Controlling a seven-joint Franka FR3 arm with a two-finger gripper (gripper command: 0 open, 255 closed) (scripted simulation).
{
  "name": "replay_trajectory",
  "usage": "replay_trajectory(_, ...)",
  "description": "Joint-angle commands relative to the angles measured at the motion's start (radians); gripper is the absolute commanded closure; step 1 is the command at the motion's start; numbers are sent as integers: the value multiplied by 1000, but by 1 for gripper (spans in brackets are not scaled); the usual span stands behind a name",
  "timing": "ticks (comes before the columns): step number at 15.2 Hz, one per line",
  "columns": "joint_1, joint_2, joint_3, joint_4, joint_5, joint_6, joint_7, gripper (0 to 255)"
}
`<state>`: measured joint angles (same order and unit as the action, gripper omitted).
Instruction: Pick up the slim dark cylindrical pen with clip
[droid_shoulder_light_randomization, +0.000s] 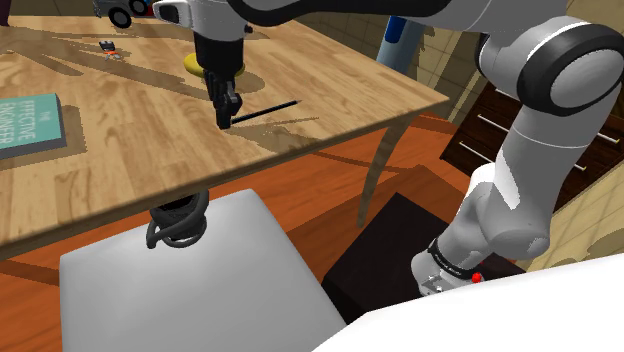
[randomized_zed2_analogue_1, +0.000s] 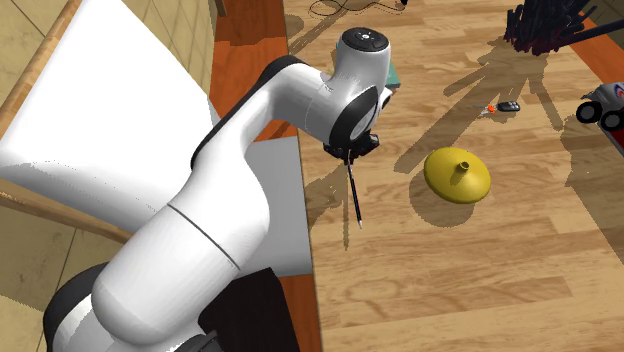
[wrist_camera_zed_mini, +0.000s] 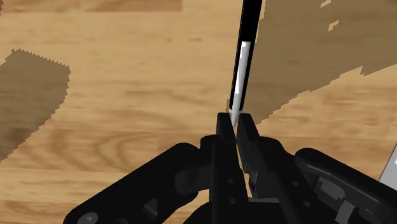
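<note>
The pen (droid_shoulder_light_randomization: 268, 110) is a thin black stick with a pale clip, seen over the wooden table (droid_shoulder_light_randomization: 130, 160) near its front edge. My black gripper (droid_shoulder_light_randomization: 226, 112) points down and is shut on one end of the pen, whose free end reaches toward the shoulder view's right. In the wrist view the fingers (wrist_camera_zed_mini: 224, 130) clasp the pen (wrist_camera_zed_mini: 245, 57) at its tip, and the rest runs straight away from the gripper (wrist_camera_zed_mini: 233, 124). A thin shadow lies on the wood just beside the pen. In the second exterior view the pen (randomized_zed2_analogue_1: 354, 198) sticks out from under the wrist.
A yellow domed lid (droid_shoulder_light_randomization: 193, 63) (randomized_zed2_analogue_1: 457, 175) sits just behind the gripper. A teal book (droid_shoulder_light_randomization: 30, 122), a toy car (randomized_zed2_analogue_1: 603, 105), a small red-and-black item (randomized_zed2_analogue_1: 505, 106) and a dark bundle (randomized_zed2_analogue_1: 545, 25) lie farther off. The table edge (randomized_zed2_analogue_1: 310, 250) runs close by the pen.
</note>
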<state>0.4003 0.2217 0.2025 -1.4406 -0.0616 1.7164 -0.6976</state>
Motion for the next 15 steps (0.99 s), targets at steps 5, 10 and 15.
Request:
replay_trajectory(5,2,16,-1,71,-3,-60,-2,255)
replay_trajectory(10,7,40,1,173,-8,-139,-1,255)
replay_trajectory(15,16,76,2,294,-16,-225,0,255)
